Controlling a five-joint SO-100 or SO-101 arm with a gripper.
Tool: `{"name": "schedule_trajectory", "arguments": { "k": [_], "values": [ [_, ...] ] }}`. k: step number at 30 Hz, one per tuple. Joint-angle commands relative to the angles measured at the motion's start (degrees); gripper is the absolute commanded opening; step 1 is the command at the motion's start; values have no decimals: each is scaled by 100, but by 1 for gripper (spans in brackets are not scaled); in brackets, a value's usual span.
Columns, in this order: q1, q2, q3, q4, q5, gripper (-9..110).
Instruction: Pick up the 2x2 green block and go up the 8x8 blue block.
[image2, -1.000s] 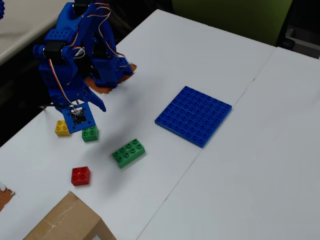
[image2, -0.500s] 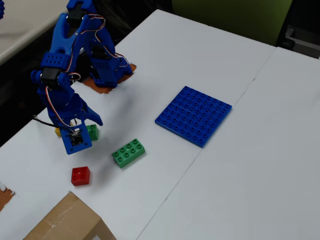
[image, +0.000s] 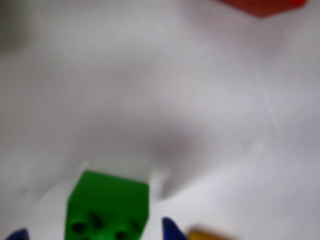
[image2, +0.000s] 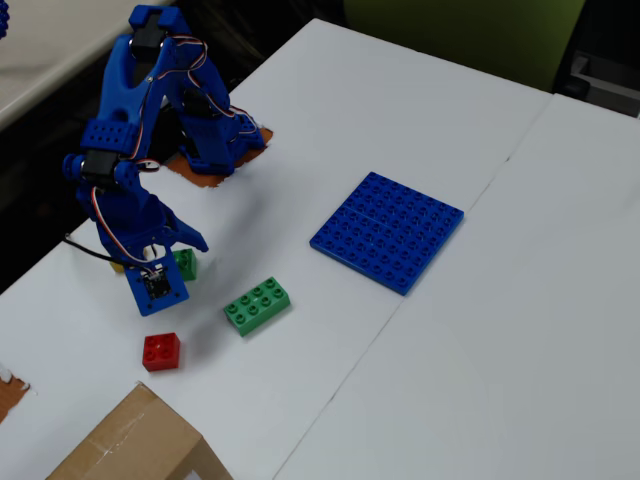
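Observation:
The 2x2 green block (image: 107, 210) sits on the white table between my two blue fingertips at the bottom of the wrist view. My gripper (image: 95, 231) is open, with a gap on each side of the block. In the fixed view the gripper (image2: 168, 262) is down at the table on the left, and the green block (image2: 186, 264) peeks out at its right side. The 8x8 blue block (image2: 387, 230) lies flat, far to the right, and is out of the wrist view.
A 2x4 green brick (image2: 258, 305) lies between the gripper and the blue plate. A red brick (image2: 161, 351) sits in front of the gripper and shows in the wrist view (image: 262, 6). A yellow brick (image: 207, 235) is beside the right fingertip. A cardboard box (image2: 130, 445) stands at the bottom left.

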Motion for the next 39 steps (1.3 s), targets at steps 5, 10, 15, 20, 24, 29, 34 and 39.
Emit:
{"name": "schedule_trajectory", "arguments": {
  "k": [5,10,15,20,24,29,34,39],
  "values": [
    [-53,70,105,62,-97,28],
    [-70,79,105,97,-88,23],
    [-141,97,105,97,-35,20],
    [-237,79,105,26,-97,11],
    [-378,97,114,141,-97,7],
    [-817,1046,114,659,290,6],
    [-1652,2347,105,1239,1274,5],
    [-2707,2856,-202,1995,1327,5]
  ]
}}
